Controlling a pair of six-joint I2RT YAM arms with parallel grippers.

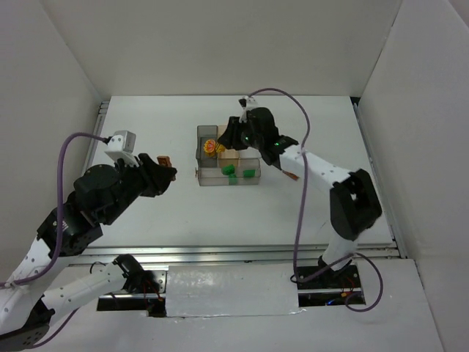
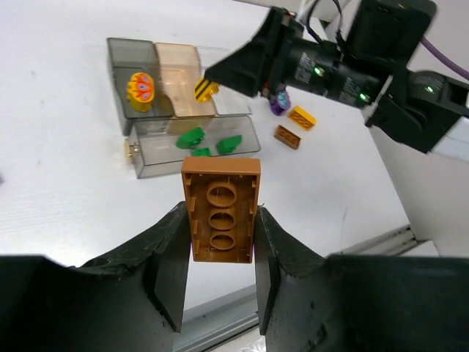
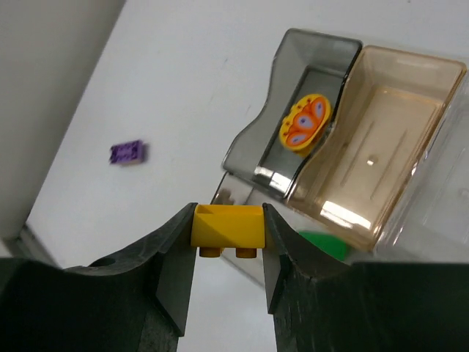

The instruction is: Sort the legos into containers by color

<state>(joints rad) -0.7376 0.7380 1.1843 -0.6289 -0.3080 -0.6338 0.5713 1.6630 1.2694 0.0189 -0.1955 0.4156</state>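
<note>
My left gripper (image 2: pixel 220 246) is shut on an orange-brown lego (image 2: pixel 221 205), held in the air left of the tray (image 1: pixel 199 178), underside toward the camera. My right gripper (image 3: pixel 228 235) is shut on a yellow lego (image 3: pixel 228 226) and hovers over the tray's (image 3: pixel 245 143) small compartments (image 1: pixel 222 147). The grey compartment holds a round yellow-orange flower piece (image 3: pixel 305 122). The tan compartment (image 3: pixel 388 139) is bare. Three green legos (image 2: pixel 192 137) (image 2: pixel 230 144) (image 2: pixel 201 152) lie in the long clear compartment.
Loose on the table right of the tray lie a purple lego (image 2: pixel 278 105), a yellow-orange one (image 2: pixel 302 117) and a brown one (image 2: pixel 287 136). White walls enclose the table on three sides. A metal rail (image 1: pixel 242 253) runs along the near edge.
</note>
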